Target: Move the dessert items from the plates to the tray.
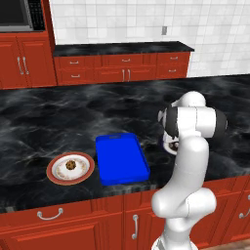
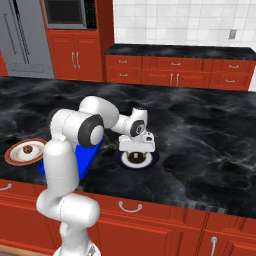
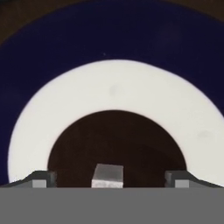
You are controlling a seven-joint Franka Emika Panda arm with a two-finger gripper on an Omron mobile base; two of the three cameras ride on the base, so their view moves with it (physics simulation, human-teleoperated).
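A white robot arm lowers its hand (image 2: 136, 148) over the navy-rimmed plate (image 2: 151, 159) on the black marble counter (image 2: 200, 130), with nothing yet delivered to the bright blue tray (image 1: 121, 157). From the hand's own camera, the fingertips (image 3: 40, 178) stand well apart, and a small whitish cube (image 3: 107, 176) sits between them on the plate's dark centre; whether they touch it cannot be told. The tray lies bare on the counter between the two plates. To its left, the chocolate-chip cookie (image 1: 70, 165) rests on the cream plate with the orange-red rim (image 1: 54, 174), untouched. By this evidence the job is at its start: the whitish piece is being addressed, the cookie remains, and both have still to reach the tray.
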